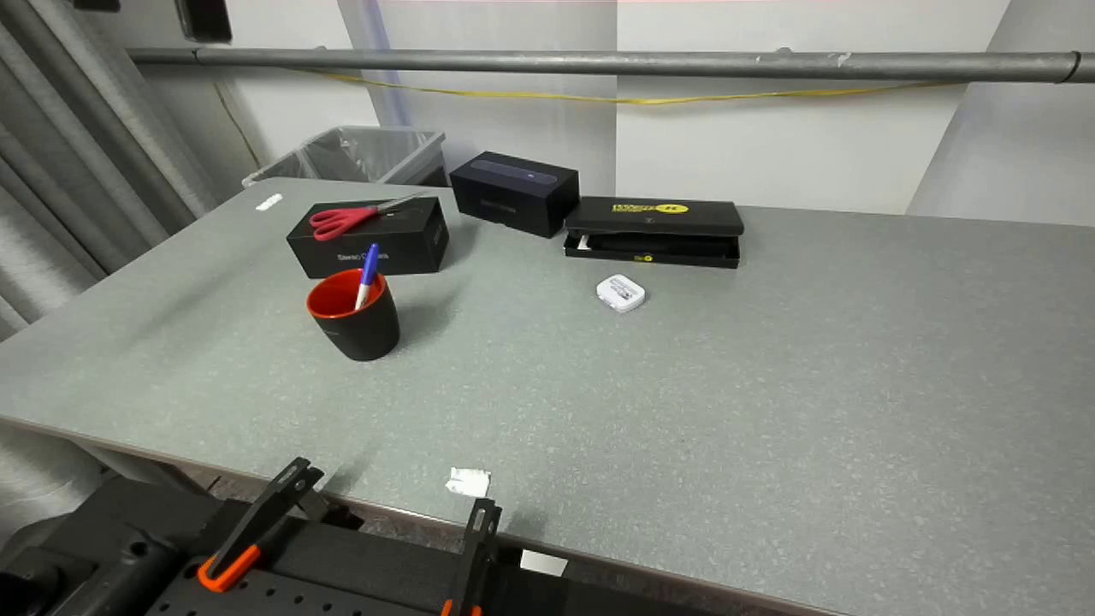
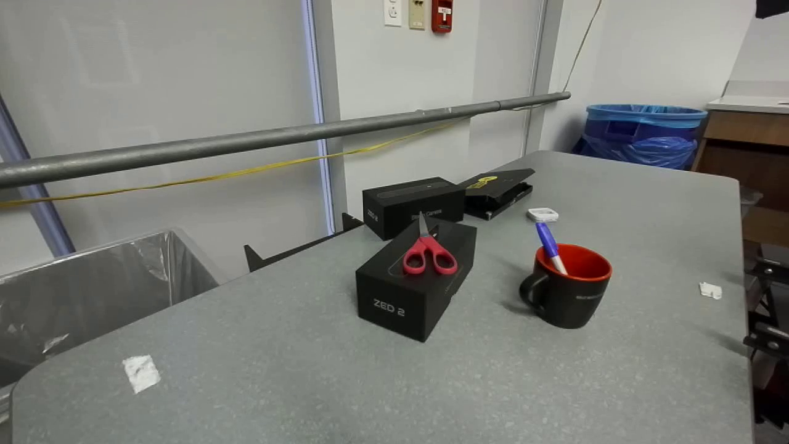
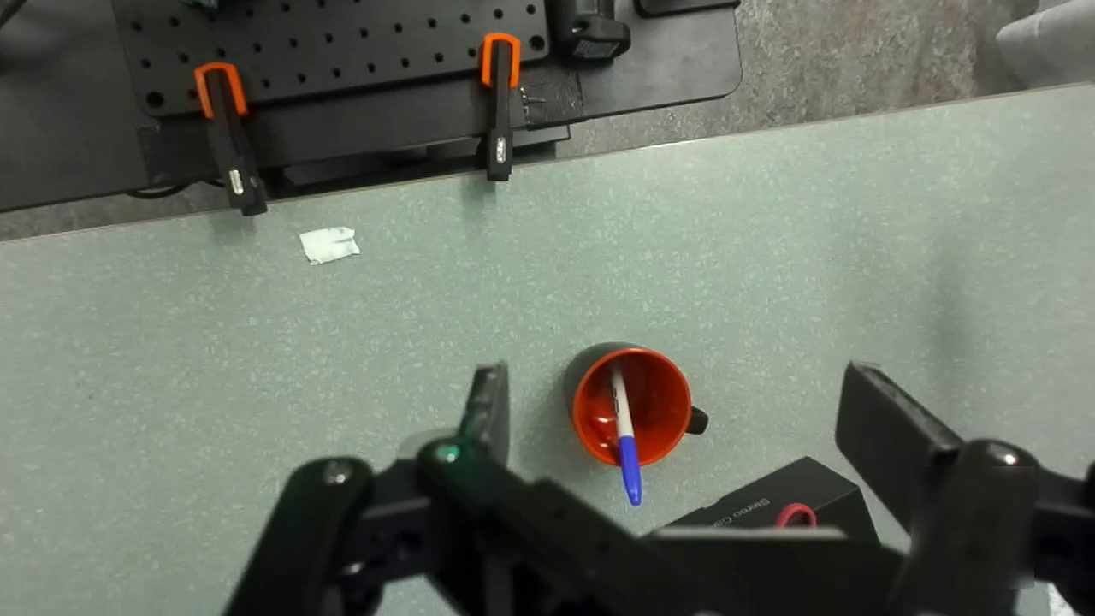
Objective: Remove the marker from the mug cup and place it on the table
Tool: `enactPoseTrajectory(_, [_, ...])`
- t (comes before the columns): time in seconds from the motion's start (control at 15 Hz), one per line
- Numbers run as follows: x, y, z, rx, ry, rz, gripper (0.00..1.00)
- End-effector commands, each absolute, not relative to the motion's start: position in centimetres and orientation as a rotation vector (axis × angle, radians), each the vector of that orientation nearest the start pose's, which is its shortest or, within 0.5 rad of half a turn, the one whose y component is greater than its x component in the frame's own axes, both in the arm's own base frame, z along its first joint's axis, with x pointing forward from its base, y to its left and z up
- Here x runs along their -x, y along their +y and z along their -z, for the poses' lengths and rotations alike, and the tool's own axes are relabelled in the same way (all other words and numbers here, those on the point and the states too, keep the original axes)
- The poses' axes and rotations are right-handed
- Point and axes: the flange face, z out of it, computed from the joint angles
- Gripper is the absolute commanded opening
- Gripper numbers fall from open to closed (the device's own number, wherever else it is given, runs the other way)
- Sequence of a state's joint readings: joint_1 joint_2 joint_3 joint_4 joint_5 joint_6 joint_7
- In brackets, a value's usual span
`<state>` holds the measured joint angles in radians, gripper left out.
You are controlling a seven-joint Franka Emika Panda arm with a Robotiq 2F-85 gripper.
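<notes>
In the wrist view, the black two-fingered gripper (image 3: 676,393) stood wide; toward its 7 o'clock, the slim blue-and-white marker (image 3: 627,436) leaned in the round, red-lined black mug cup (image 3: 659,402), its 12-to-6 long axis crossing the jaws' closing line (favourable for gripping, it appeared).

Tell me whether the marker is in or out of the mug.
In. Both exterior views show the marker leaning inside the mug, white part down, blue end poking above the rim.
</notes>
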<state>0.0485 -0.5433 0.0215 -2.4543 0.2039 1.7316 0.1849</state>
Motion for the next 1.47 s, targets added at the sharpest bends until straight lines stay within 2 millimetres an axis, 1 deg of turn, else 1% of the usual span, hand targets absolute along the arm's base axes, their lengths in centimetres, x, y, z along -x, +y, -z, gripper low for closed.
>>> enactPoseTrajectory(0.0, [-37.6, 5.1, -45.7, 2.981, 0.293, -0.221, 1.00])
enactPoseTrajectory(0.07, [-38.2, 5.4, -44.9, 2.984, 0.301, -0.198, 1.00])
enactPoseTrajectory(0.13, [-38.8, 5.8, -43.5, 2.988, 0.306, -0.182, 1.00])
enactPoseTrajectory(0.33, [-40.6, 7.3, -39.2, 3.020, 0.316, -0.083, 1.00])
enactPoseTrajectory(0.47, [-41.6, 8.6, -36.5, 3.041, 0.326, -0.046, 1.00])
enactPoseTrajectory(0.6, [-42.4, 9.5, -34.5, 3.047, 0.346, -0.039, 1.00])
enactPoseTrajectory(0.73, [-42.9, 9.9, -33.5, 3.035, 0.368, -0.055, 1.00])
enactPoseTrajectory(0.8, [-42.0, 9.3, -34.0, 3.034, 0.333, -0.071, 1.00])
enactPoseTrajectory(0.93, [-42.3, 9.4, -33.1, 3.034, 0.341, -0.086, 1.00])
enactPoseTrajectory(1.2, [-42.5, 9.5, -33.2, 3.032, 0.344, -0.084, 1.00])
enactPoseTrajectory(1.27, [-43.0, 9.6, -33.0, 3.032, 0.366, -0.053, 1.00])
enactPoseTrajectory(1.4, [-44.0, 10.1, -31.3, 3.043, 0.391, -0.044, 1.00])
